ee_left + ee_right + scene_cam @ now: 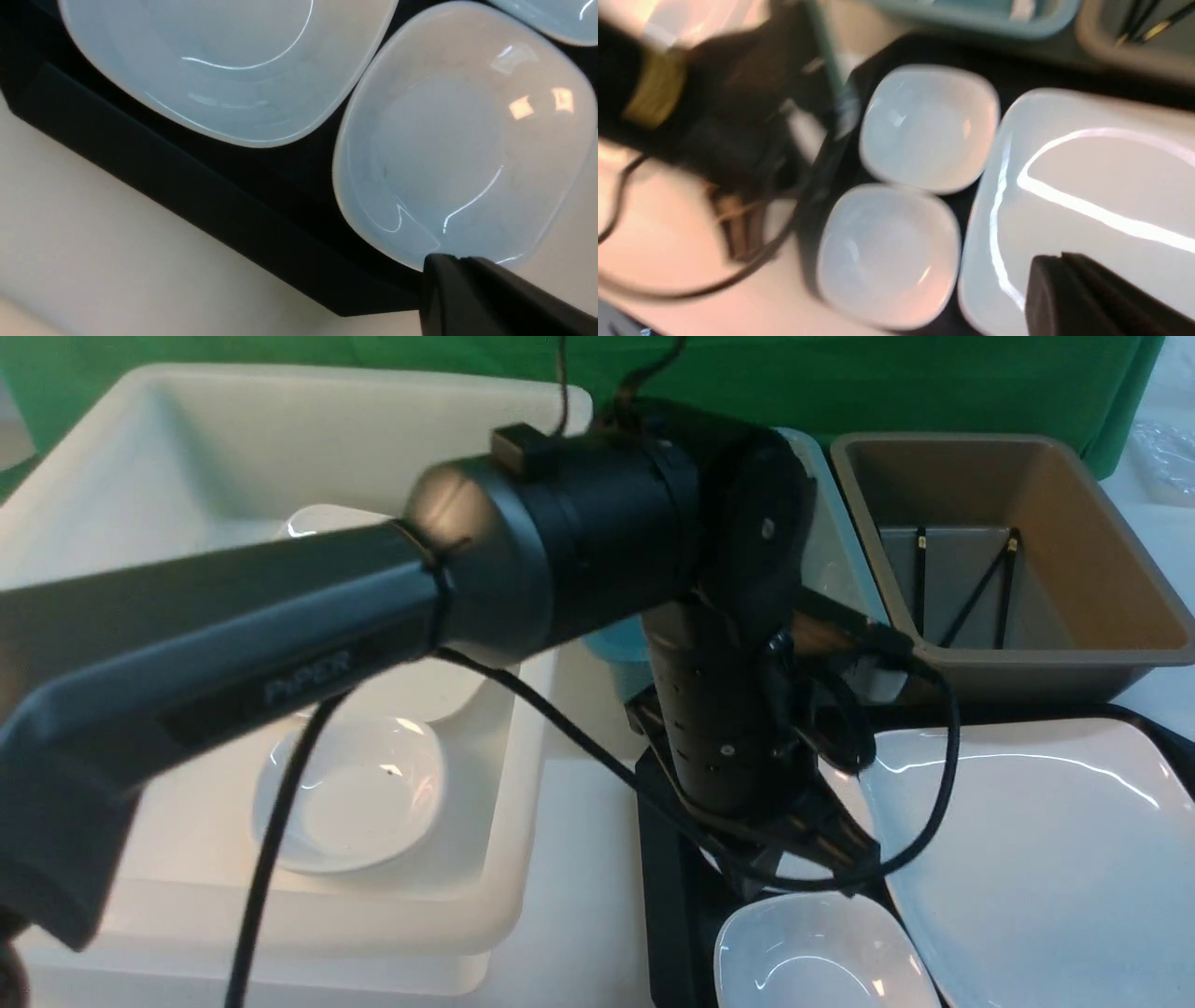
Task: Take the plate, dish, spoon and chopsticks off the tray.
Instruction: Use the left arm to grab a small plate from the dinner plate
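On black tray (667,896) | glossy white squarish plate (1027,859) | right fingers (1064,291) clenched | left fingers (467,294): state unclear

Glossy white plate (1027,859) and small dish (822,952), black tray (667,915). White tub (187,448), teal tub (611,649), brown tub (1102,569); black chopsticks (976,595) with gold bands. Green backdrop (840,373), dark grey arm (233,616).

bright, even overhead light; white glare streaks curve across the plate (1027,859). the right wrist view is smeared with blur, left arm (728,116) especially.
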`<action>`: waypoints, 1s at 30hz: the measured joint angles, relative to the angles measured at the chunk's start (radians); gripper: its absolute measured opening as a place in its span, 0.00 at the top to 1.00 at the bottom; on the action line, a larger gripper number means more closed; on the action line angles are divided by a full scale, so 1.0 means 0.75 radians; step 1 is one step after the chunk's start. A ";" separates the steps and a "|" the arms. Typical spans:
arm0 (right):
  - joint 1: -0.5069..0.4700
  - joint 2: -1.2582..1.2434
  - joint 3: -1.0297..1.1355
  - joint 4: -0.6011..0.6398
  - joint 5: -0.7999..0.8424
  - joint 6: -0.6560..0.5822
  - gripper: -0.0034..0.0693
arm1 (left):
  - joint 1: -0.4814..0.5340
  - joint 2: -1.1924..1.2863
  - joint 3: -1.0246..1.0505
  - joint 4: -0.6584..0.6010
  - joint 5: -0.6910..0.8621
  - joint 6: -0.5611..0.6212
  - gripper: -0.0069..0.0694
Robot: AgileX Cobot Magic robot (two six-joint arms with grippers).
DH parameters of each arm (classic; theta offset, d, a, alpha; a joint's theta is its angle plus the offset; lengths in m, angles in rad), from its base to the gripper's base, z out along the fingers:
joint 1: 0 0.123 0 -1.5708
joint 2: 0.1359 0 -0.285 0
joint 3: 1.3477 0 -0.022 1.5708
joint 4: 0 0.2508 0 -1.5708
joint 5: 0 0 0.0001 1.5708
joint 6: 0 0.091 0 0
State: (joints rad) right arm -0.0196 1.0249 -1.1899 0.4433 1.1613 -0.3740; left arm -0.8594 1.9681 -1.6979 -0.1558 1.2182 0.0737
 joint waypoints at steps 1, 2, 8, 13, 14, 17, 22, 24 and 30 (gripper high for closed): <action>0.000 -0.066 0.077 0.015 0.000 -0.015 0.92 | -0.009 0.016 0.000 0.011 0.000 0.000 0.82; 0.000 -0.107 0.122 0.023 -0.007 -0.018 0.92 | -0.014 0.032 0.000 0.021 0.000 0.000 0.79; 0.000 -0.278 0.308 0.035 -0.048 -0.027 0.92 | -0.017 0.122 0.000 0.050 -0.021 0.001 0.50; 0.000 -0.302 0.323 0.038 -0.067 -0.033 0.92 | -0.017 0.192 0.000 0.054 -0.075 0.002 0.30; 0.000 -0.303 0.325 0.039 -0.074 -0.035 0.92 | -0.017 0.204 0.000 0.054 -0.092 0.002 0.27; 0.000 -0.303 0.327 0.039 -0.086 -0.040 0.92 | -0.017 0.225 0.000 0.051 -0.127 0.002 0.24; 0.000 -0.303 0.329 0.039 -0.109 -0.041 0.92 | -0.017 0.252 0.000 0.029 -0.145 0.003 0.25; 0.000 -0.303 0.329 0.039 -0.110 -0.041 0.92 | -0.017 0.269 0.000 0.019 -0.145 0.003 0.26; 0.000 -0.303 0.329 0.039 -0.115 -0.045 0.92 | -0.017 0.300 0.000 0.005 -0.141 -0.025 0.41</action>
State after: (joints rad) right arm -0.0196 0.7974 -0.9434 0.4725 1.0750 -0.4079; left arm -0.8721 2.1930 -1.6979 -0.1520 1.1124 0.0547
